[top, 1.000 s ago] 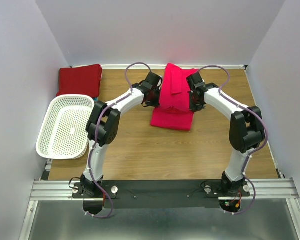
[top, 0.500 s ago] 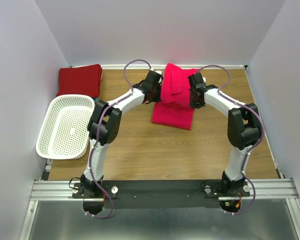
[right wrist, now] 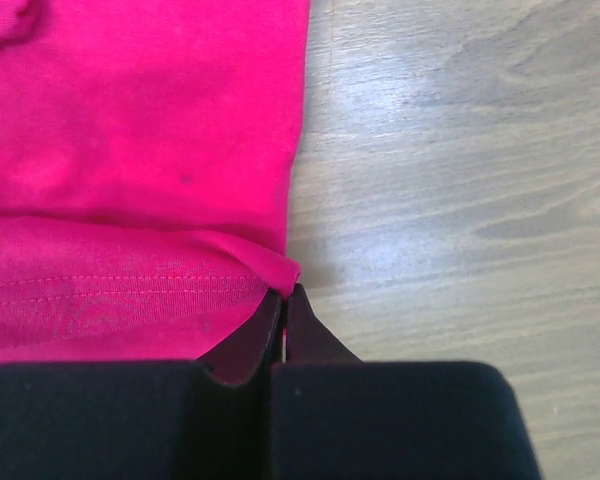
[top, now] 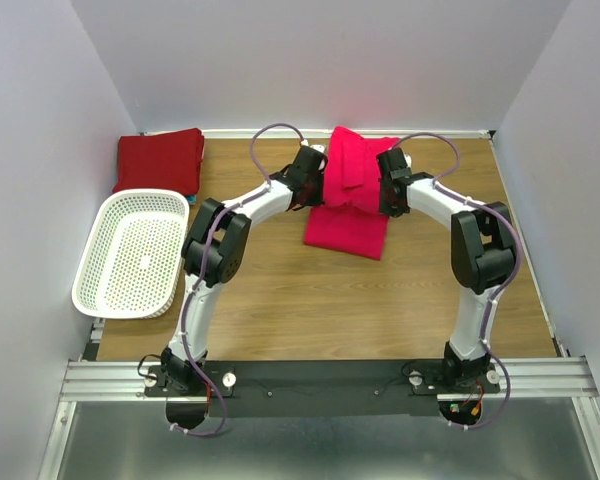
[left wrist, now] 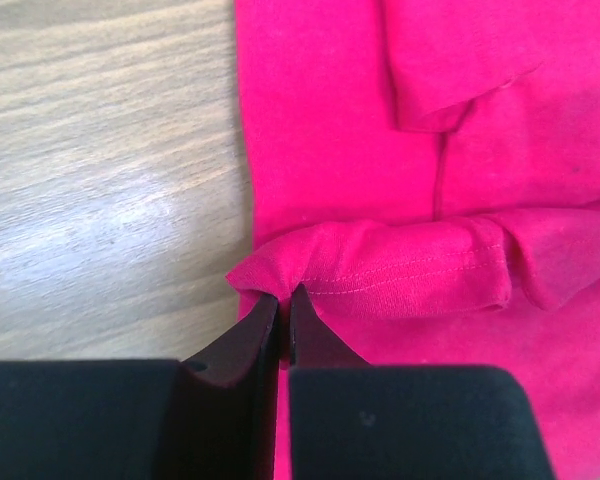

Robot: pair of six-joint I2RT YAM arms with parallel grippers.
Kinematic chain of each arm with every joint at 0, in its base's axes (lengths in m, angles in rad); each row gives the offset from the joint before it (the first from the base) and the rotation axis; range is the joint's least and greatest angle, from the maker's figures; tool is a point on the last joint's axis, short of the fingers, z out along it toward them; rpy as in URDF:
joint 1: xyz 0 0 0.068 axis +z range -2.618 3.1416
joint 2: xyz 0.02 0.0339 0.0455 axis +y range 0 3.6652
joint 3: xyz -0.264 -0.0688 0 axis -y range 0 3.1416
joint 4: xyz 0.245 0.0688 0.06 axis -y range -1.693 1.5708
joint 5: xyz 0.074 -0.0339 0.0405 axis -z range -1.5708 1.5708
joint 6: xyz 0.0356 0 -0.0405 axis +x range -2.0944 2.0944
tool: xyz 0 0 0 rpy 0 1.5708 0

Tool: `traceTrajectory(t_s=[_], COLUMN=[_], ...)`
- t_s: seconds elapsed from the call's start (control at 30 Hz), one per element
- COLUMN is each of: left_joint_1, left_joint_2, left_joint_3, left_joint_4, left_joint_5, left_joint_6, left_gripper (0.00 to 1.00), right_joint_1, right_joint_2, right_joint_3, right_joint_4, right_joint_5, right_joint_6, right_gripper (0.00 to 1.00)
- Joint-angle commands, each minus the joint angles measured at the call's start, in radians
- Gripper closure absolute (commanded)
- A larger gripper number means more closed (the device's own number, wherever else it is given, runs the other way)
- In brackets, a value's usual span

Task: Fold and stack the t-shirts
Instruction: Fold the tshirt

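Observation:
A bright crimson-pink t-shirt [top: 348, 200] lies partly folded at the table's back centre. My left gripper [top: 314, 190] is shut on its left hem corner [left wrist: 270, 280]. My right gripper [top: 385, 195] is shut on its right hem corner [right wrist: 280, 268]. Both hold the bottom hem lifted and carried over the shirt's body. A sleeve fold [left wrist: 460, 70] shows on top. A darker red t-shirt [top: 160, 160] lies folded at the back left. A sliver of teal [top: 192, 199] peeks out under it.
A white perforated basket [top: 133, 254] sits at the left, in front of the red shirt. Grey walls close in the table on three sides. Bare wood [top: 330, 310] lies between the shirt and the arm bases.
Both grippers have moved toward the back wall with the hem, so the shirt's front edge has drawn back and the fold is shorter.

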Motion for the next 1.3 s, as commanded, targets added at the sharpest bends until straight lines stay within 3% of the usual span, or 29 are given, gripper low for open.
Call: traceTrajectory(t_s=[0.0, 0.17, 0.7, 0.8, 0.83, 0.87, 0.93, 0.97, 1.2, 1.27], left_joint_1=[0.01, 0.01, 0.01, 0.01, 0.012, 0.01, 0.01, 0.01, -0.014, -0.037], left_joint_2=[0.031, 0.005, -0.034, -0.044, -0.062, -0.074, -0.122, -0.14, -0.326, -0.347], left_joint_3=[0.001, -0.024, -0.076, -0.065, -0.067, -0.071, -0.076, -0.079, -0.185, -0.223], left_joint_4=[0.031, 0.045, 0.072, 0.045, 0.045, 0.045, 0.039, 0.034, -0.018, -0.014], left_joint_5=[-0.065, -0.094, -0.131, -0.134, -0.131, -0.13, -0.126, -0.122, -0.073, -0.033], left_joint_6=[-0.009, -0.026, -0.058, -0.071, -0.075, -0.083, -0.089, -0.092, -0.143, -0.166], left_gripper=[0.89, 0.81, 0.84, 0.65, 0.5, 0.43, 0.31, 0.29, 0.29, 0.41], right_joint_1=[-0.013, -0.013, -0.013, -0.013, -0.013, -0.013, -0.011, -0.011, 0.039, 0.065], right_joint_2=[0.039, 0.038, 0.018, 0.019, 0.005, -0.004, -0.037, -0.048, -0.166, -0.168], right_joint_3=[-0.015, -0.009, 0.008, 0.011, 0.009, 0.008, 0.011, 0.011, -0.017, -0.025], right_joint_4=[0.038, 0.053, 0.068, 0.065, 0.065, 0.067, 0.067, 0.068, 0.07, 0.074], right_joint_5=[0.042, 0.034, 0.028, 0.022, 0.017, 0.003, -0.014, -0.024, -0.164, -0.193], right_joint_6=[-0.014, -0.034, -0.061, -0.074, -0.077, -0.08, -0.092, -0.094, -0.074, -0.065], right_gripper=[0.96, 0.92, 0.91, 0.84, 0.77, 0.72, 0.6, 0.57, 0.56, 0.64])
